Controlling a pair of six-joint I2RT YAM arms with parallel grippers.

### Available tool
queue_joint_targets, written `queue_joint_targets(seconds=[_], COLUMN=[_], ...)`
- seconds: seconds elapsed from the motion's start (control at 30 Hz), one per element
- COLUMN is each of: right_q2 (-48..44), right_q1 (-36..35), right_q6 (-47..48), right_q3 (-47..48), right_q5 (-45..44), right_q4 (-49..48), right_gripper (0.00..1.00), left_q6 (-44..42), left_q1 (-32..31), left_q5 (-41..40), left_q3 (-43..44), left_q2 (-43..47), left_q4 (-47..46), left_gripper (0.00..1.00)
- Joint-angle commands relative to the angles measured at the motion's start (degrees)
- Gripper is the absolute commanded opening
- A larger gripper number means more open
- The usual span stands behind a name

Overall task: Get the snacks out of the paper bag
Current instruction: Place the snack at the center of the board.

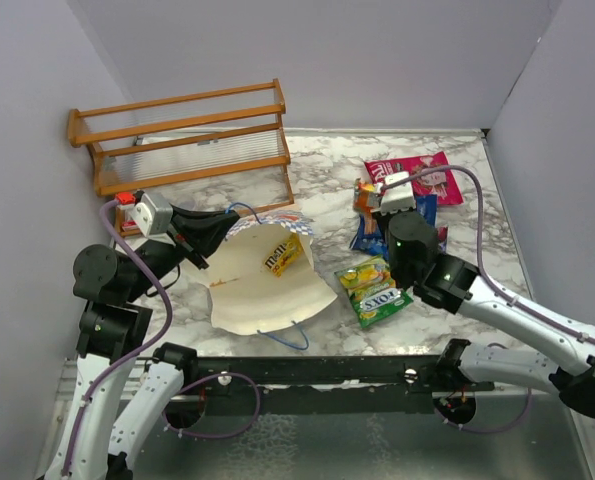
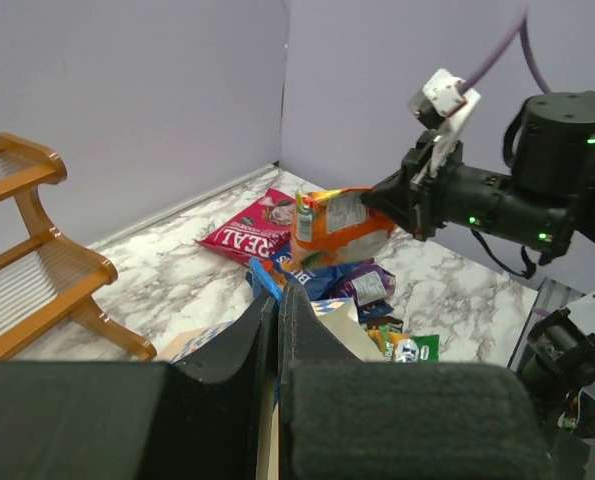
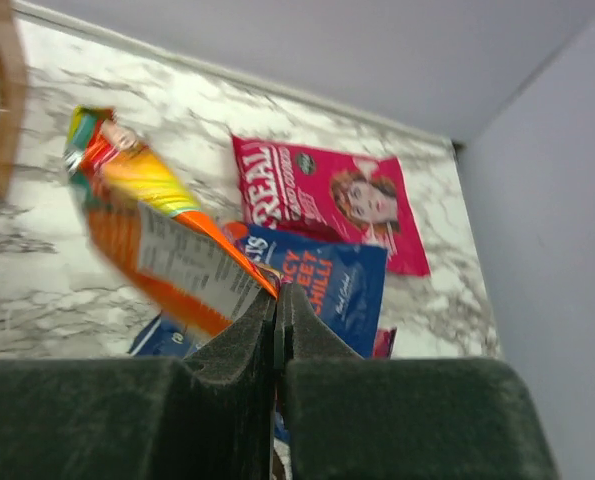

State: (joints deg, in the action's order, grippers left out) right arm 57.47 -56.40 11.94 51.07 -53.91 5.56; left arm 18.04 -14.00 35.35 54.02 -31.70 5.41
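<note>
From above, the bag is seen lying on the marble table, left of centre and in front of the rack. A yellow packet shows against its cream paper. The left gripper is clamped on the bag's blue handle. To the right, the right gripper is clenched on an orange packet, which is held over a blue packet. A pink packet lies near the far right corner. Green packets lie between the bag and the right arm.

From the left wrist, the left gripper is shown with its fingers pressed together, the blue handle of the bag pinched between them. Beyond it, the orange packet is held off the table by the right gripper. Under and around it lie the pink packet, the blue packet, a purple packet and the green packets. The rack stands at the left.

From the right wrist, the right gripper is closed on a corner of the orange packet, which is blurred. Behind it, the pink packet and the blue packet lie flat on the table.
</note>
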Motion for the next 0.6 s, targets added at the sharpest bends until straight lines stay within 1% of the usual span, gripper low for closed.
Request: queue_joint_targets(seconds=[0.0, 0.17, 0.27, 0.4, 0.47, 0.57], right_q2=[3.15, 2.85, 2.09, 0.89, 0.7, 1.35], right_q1=[5.67, 8.45, 9.29, 9.29, 9.29, 9.29], right_q6=[-19.0, -34.82, -42.57, -50.74, -51.04, -53.95], right_q3=[1.51, -0.54, -1.58, -2.15, -1.18, -0.21], right_q5=[1.66, -0.34, 0.83, 2.74, 3.45, 3.93], right_q4=[9.79, 24.33, 31.9, 38.68, 40.17, 44.25], right_gripper=[0.01, 0.01, 0.01, 0.01, 0.01, 0.01], left_q6=[-0.26, -0.28, 0.06, 0.22, 0.34, 0.41], left_q1=[-0.32, -0.33, -0.39, -0.5, -0.58, -0.66], left_q5=[-0.72, -0.68, -0.34, -0.11, -0.11, -0.02], left_q3=[1.9, 2.1, 1.94, 1.99, 2.03, 2.22], left_q2=[0.32, 0.28, 0.11, 0.06, 0.11, 0.22], left_q4=[-0.11, -0.39, -0.82, -1.06, -1.07, -0.83], left_gripper=[0.0, 0.0, 0.0, 0.0, 0.0, 0.0])
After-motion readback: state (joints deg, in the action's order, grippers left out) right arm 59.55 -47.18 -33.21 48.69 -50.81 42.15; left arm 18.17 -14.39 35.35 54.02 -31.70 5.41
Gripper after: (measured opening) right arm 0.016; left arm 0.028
